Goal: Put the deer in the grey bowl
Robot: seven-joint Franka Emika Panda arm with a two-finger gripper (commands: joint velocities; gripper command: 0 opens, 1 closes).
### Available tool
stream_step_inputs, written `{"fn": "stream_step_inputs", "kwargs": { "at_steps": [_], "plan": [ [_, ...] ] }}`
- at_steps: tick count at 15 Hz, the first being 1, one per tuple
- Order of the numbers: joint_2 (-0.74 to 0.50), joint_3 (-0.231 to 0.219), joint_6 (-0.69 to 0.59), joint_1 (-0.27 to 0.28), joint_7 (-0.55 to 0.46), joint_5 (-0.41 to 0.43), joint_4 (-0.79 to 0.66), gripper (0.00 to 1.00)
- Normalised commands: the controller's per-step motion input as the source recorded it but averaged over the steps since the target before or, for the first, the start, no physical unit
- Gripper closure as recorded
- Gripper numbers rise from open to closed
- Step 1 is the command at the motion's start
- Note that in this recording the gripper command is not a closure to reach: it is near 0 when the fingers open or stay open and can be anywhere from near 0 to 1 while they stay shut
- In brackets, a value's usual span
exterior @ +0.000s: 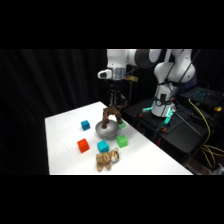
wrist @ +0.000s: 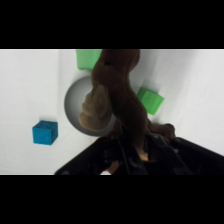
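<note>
The deer [exterior: 106, 118], a dark brown plush, hangs from my gripper [exterior: 114, 110] just above the grey bowl [exterior: 106, 131] near the table's middle. The gripper is shut on the deer's upper end. In the wrist view the deer [wrist: 120, 92] dangles down from the gripper [wrist: 131, 150] and covers the right half of the grey bowl [wrist: 74, 106]; its lower end reaches past the bowl's far rim. The fingertips are hidden behind the plush.
Around the bowl stand a blue cube [exterior: 85, 125], a red cube [exterior: 83, 145], a teal cube [exterior: 103, 146] and two green cubes [exterior: 122, 141]. A tan striped plush [exterior: 107, 159] lies near the front edge. The wrist view shows two green cubes [wrist: 151, 100], [wrist: 87, 58].
</note>
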Motion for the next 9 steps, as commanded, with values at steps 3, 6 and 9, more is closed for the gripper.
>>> {"fn": "stream_step_inputs", "kwargs": {
  "at_steps": [3,6,9],
  "plan": [
    [0.45,-0.038,0.17,-0.047,0.28,-0.208,0.3,0.66],
    [0.6,-0.026,0.24,-0.008,0.27,-0.136,0.33,0.66],
    [0.48,-0.051,0.12,0.006,0.19,-0.102,0.33,0.66]
  ]
}}
